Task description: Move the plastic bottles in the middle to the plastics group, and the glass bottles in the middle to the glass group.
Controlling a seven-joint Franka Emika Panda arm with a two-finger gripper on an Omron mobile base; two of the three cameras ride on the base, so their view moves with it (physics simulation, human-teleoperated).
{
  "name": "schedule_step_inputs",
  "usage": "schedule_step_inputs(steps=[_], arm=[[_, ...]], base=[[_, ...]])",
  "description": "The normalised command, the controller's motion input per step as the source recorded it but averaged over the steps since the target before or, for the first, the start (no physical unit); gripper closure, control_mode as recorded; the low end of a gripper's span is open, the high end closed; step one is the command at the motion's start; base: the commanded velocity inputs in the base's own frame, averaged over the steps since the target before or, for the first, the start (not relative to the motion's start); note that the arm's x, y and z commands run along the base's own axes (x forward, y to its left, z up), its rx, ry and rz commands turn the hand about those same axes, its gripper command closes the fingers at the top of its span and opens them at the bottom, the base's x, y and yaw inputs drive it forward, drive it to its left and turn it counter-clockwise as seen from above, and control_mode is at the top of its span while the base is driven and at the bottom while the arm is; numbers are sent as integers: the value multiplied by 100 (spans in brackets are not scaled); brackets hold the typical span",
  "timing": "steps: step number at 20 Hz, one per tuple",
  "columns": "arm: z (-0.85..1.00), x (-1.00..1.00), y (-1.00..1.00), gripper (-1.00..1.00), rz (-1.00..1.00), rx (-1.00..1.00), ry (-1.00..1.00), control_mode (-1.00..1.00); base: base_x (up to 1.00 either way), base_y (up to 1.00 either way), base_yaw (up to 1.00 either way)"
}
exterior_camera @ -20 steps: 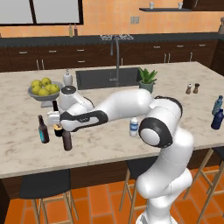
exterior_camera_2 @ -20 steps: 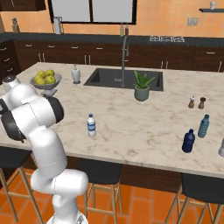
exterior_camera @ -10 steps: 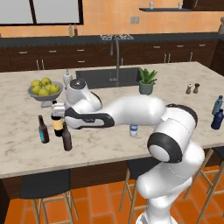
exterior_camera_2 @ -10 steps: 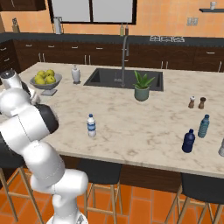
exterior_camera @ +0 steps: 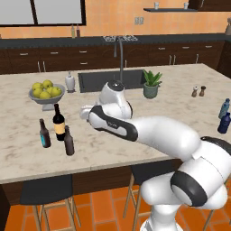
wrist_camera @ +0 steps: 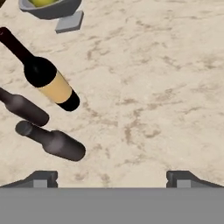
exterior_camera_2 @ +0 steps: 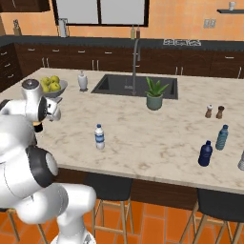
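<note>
The end effector (wrist_camera: 112,177) stands with its jaws spread wide and nothing between them, hovering above bare marble worktop (wrist_camera: 166,87). Off to its side, close by, three glass bottles stand in a tight cluster: the black wine bottle (exterior_camera: 58,122) with the tan label, the small brown bottle (exterior_camera: 43,134) with the teal label, and just beside them the plain brown long-necked bottle (exterior_camera: 68,141). Upright next to the other two, the wine bottle reads as already delivered to the glass group, which would explain the empty, open jaws. The fruit bowl (exterior_camera: 44,94) sits beyond that cluster, a little further from the end effector. Well away on the opposite side, in the middle of the worktop, the clear plastic bottle (exterior_camera_2: 99,137) with blue cap and blue label stands alone; it seems the one item not yet sorted. At the far end, furthest from the end effector, the dark navy bottle (exterior_camera_2: 205,154) stands near the slim teal-blue bottle (exterior_camera_2: 221,137), so it appears to be with the plastics group. The likely next job is to reach for the clear bottle.
</note>
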Motion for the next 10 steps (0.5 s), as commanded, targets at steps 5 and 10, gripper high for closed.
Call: schedule_step_inputs(steps=[5, 10], arm=[[21, -16, -88, -100, 0, 0, 10, -100], [10, 5, -87, -100, -2, 0, 13, -100]], base=[[0, 0, 0], [0, 0, 0]])
